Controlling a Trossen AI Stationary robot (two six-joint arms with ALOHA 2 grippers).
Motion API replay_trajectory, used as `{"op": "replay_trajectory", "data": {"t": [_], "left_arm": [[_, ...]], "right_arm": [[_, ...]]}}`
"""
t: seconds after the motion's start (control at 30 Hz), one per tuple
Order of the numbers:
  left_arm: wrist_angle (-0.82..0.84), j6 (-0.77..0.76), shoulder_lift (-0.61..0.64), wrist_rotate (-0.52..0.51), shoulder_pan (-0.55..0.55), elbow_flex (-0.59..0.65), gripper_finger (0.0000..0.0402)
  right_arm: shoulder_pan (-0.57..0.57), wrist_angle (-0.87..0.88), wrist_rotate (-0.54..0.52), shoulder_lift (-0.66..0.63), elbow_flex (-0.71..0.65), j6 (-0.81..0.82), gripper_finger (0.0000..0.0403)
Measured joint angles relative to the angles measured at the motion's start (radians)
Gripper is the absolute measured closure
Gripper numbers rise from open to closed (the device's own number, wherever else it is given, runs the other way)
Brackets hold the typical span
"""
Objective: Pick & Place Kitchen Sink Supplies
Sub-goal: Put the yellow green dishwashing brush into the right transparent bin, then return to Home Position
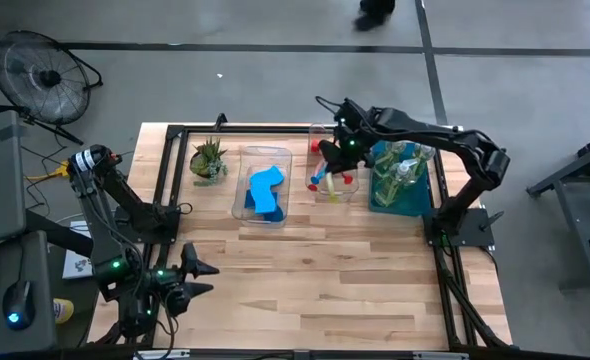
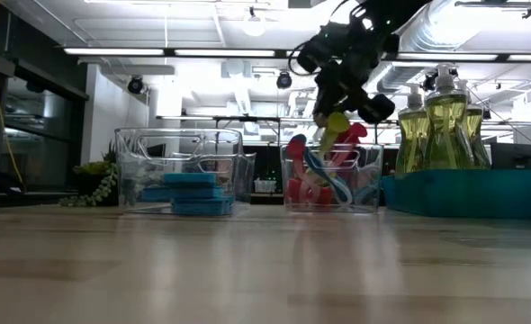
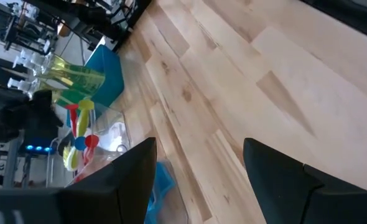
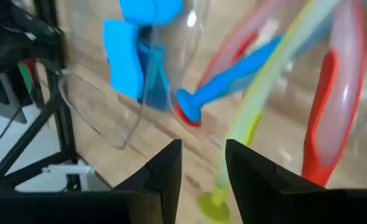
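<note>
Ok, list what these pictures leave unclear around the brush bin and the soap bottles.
- Brushes, high view: the right end effector hangs over the clear bin and covers part of it, so their number stays uncertain.
- Right end effector's grip, right wrist view: the yellow-green brush is blurred; contact with it cannot be told.
- Soap bottles, low view: the teal bin hides their lower halves.
- Bottles, left wrist view: too small to count.

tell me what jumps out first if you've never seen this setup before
The right arm's tool hangs over the small clear plastic bin of long-handled dish brushes at the table's back, a yellow-green brush just ahead of its fingers. Beside it stand a clear bin of blue rectangular sponges and a teal bin of clear bottles of yellowish-green soap. The left arm's tool waits open at the near left edge.
</note>
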State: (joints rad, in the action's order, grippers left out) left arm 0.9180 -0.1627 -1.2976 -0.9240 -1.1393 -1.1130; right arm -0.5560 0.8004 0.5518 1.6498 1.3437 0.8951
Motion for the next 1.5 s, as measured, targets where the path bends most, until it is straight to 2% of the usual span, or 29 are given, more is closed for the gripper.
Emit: {"op": "replay_trajectory", "data": {"t": [0.17,0.27,0.4,0.53,0.7,0.83,0.97,1.03,1.2,1.33,1.5], "left_arm": [[-0.022,0.0,0.0,0.0,0.0,0.0,0.0168],[-0.033,0.0,0.0,-0.011,0.0,0.0,0.0168],[-0.029,0.005,0.0,-0.057,0.0,0.0,0.0168],[-0.03,0.03,0.015,-0.077,0.019,0.0,0.0168],[-0.038,0.066,0.049,-0.051,0.118,0.0,0.0168],[-0.059,0.146,0.074,-0.001,0.209,0.0,0.0168],[-0.081,0.224,0.11,0.042,0.294,0.005,0.0168],[-0.157,0.277,0.146,0.082,0.333,0.048,0.0168],[-0.446,0.423,0.288,0.237,0.437,0.251,0.0168],[-0.595,0.464,0.431,0.281,0.484,0.385,0.0168],[-0.67,0.473,0.62,0.282,0.499,0.513,0.0168]], "right_arm": [[0.013,-0.023,-0.101,-0.085,0.0,-0.051,0.0285],[0.053,-0.036,-0.168,-0.158,0.0,-0.144,0.0285],[0.149,-0.036,-0.332,-0.271,0.0,-0.243,0.0284],[0.295,-0.036,-0.53,-0.373,0.0,-0.324,0.0284],[0.526,-0.035,-0.787,-0.45,0.0,-0.377,0.0284],[0.719,-0.017,-1.005,-0.456,0.0,-0.4,0.0284],[0.892,0.001,-1.139,-0.444,0.0,-0.405,0.0284],[0.972,0.0,-1.201,-0.438,-0.008,-0.398,0.0284],[1.135,-0.064,-1.391,-0.463,-0.152,-0.321,0.0284],[1.186,-0.195,-1.408,-0.552,-0.331,-0.223,0.0284],[1.177,-0.565,-1.377,-0.706,-0.602,-0.299,0.0284]]}}
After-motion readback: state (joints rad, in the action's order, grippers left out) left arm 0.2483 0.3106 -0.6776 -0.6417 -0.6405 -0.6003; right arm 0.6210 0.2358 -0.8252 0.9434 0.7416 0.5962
